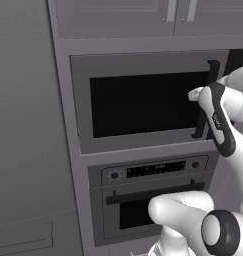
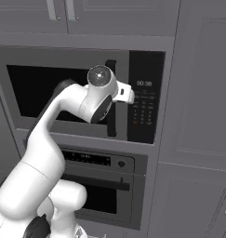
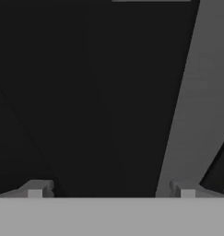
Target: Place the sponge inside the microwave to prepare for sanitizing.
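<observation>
An oven [image 1: 148,200] with a horizontal handle sits below closed upper cabinets [image 1: 143,15].

The microwave [image 1: 143,102] door is shut, so no way in. The open gripper [image 3: 111,189] faces its vertical handle, which is between the fingers.

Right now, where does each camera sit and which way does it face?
Left base view: behind-left, facing the closed microwave and the oven; arm at lower right.
Right base view: behind-right, facing the same microwave, its keypad; arm at lower left.
Hand view: on the hand, close in front of the dark bar handle; open claw tips.
Both base views share microwave, oven, arm.
</observation>
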